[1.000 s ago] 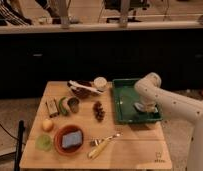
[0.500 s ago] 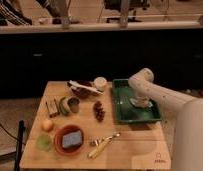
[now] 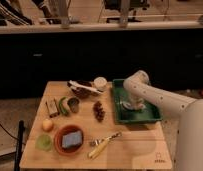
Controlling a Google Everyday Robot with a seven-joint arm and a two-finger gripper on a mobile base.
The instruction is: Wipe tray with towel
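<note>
A green tray [image 3: 154,114] sits on the right side of the wooden table [image 3: 135,145]. My white arm reaches in from the right and bends down into the tray. My gripper [image 3: 131,105] is low over the tray's left half, pressing on a pale towel [image 3: 126,105] that lies on the tray floor. Most of the towel is hidden under the gripper.
Left of the tray stand a white cup [image 3: 100,83], a dark bowl with a utensil [image 3: 82,89], grapes [image 3: 99,110], a metal cup [image 3: 73,104], a yellow fruit [image 3: 47,125], a red bowl with a blue sponge [image 3: 70,139] and a fork [image 3: 103,144].
My arm has swung left across the tray, carrying the gripper and towel from the tray's right half toward its left side.
</note>
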